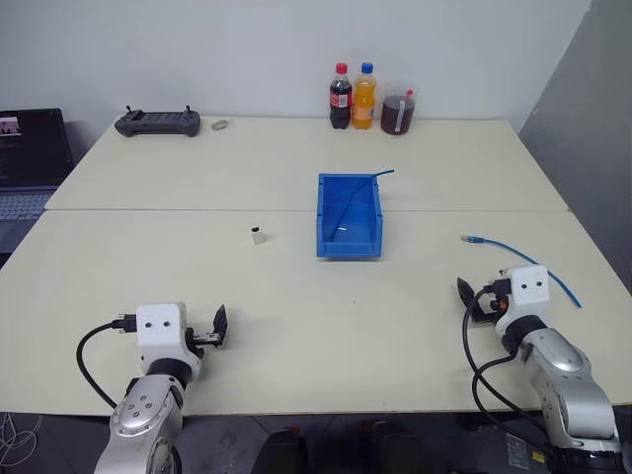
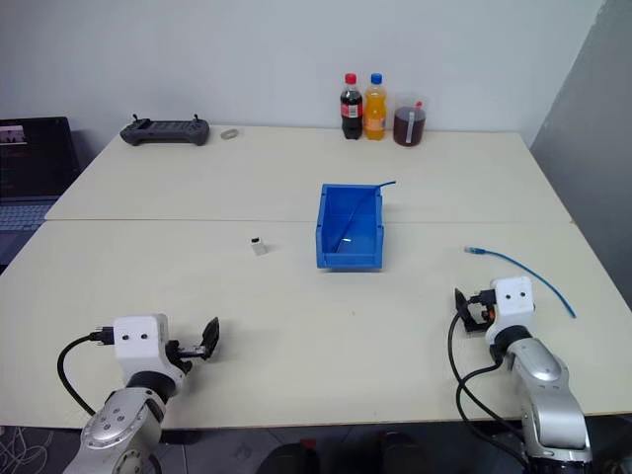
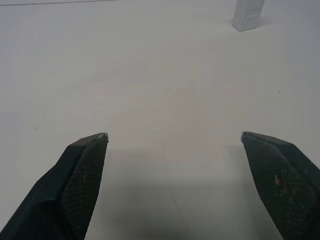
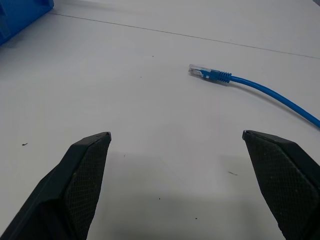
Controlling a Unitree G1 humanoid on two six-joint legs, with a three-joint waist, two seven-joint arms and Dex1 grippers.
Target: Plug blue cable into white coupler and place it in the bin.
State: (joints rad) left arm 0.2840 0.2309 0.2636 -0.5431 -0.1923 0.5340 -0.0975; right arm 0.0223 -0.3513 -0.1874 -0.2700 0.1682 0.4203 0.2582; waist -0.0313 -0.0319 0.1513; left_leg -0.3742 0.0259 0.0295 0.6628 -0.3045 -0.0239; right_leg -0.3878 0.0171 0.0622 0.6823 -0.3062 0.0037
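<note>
The blue cable (image 1: 523,265) lies loose on the right side of the bench (image 1: 296,188), its clear plug end pointing toward the middle and the rest curving off toward the right edge, just ahead of the right gripper (image 4: 176,142). The bench itself is a wide pale surface made of two tops joined by a seam across the middle. To its far left, off the edge, sits an open laptop (image 1: 30,163). The bin (image 1: 350,215) stands near the bench centre, across the seam, open top up and lower lip toward the robot; a thinner, darker blue cable (image 1: 363,188) hangs over its back right corner and runs down inside. A dark handheld controller (image 1: 158,122) rests at the back left, and two drink bottles (image 1: 367,98) and a cup of dark liquid stand together at the back centre. Both grippers sit near the front edge, well apart from each other, each with its fingers spread wide and holding nothing: the left gripper (image 3: 174,140) points toward the white coupler (image 1: 257,235), which stands upright left of the bin, apart from it.
</note>
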